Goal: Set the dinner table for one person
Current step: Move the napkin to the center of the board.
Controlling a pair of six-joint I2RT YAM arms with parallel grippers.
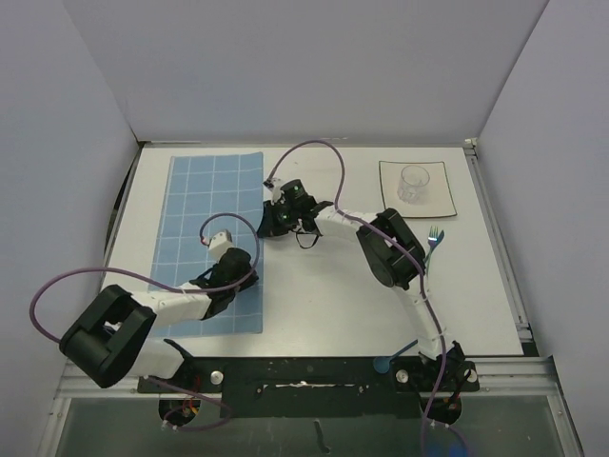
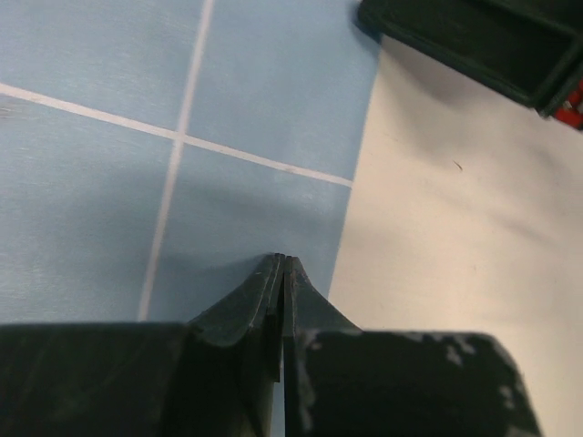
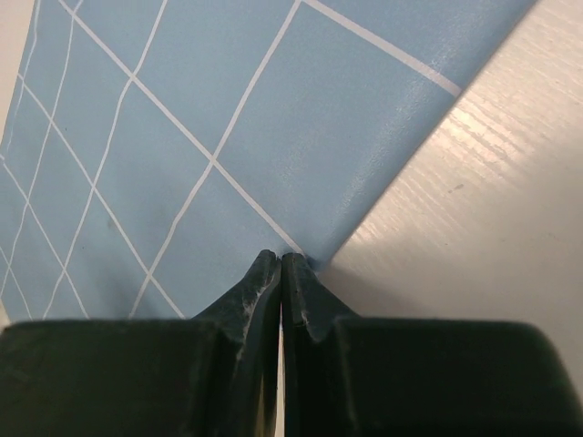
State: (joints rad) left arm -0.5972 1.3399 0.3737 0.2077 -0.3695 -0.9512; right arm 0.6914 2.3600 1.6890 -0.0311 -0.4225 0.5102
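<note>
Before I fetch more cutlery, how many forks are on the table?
1. The fork lies by the plate's near right corner; others may hide under the right arm.

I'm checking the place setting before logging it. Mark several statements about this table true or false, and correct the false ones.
1. The clear glass stands on the square plate. True.
2. The fork lies on the blue placemat. False: it lies on the bare dinner table, near the plate.
3. The left pincer and the right pincer are both shut. True.
4. The placemat covers the table's right side. False: it lies on the left side.
</note>
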